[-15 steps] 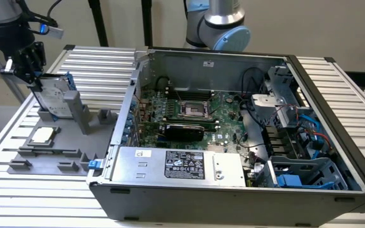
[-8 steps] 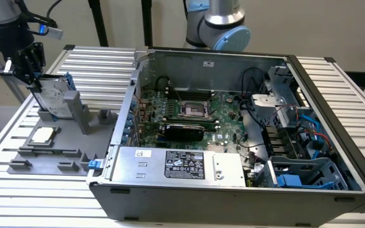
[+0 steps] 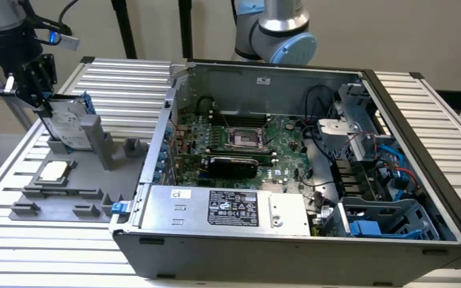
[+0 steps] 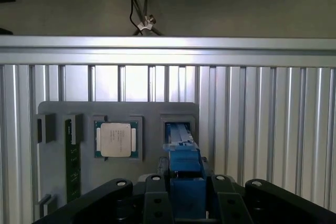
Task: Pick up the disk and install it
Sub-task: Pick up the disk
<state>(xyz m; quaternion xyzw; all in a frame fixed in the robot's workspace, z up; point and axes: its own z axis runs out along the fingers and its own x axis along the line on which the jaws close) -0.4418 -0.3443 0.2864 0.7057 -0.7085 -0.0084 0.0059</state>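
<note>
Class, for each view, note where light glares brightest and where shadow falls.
Exterior view: the slatted table shines pale, the computer case is darker inside. Wrist view: glare streaks the table's edge rail; the gripper looks dark around the disk.

The grey stand hides the lower end of the disk, its label unreadably small.

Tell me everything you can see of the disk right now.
The disk is a flat silver-grey metal drive with a white label, framed by blue plastic rails. It stands on edge, roughly upright, at the exterior view's left, over the grey fixture on the slatted table. The gripper clamps its upper end from both sides. Whether its lower end is clear of the fixture's slot cannot be told.
</note>
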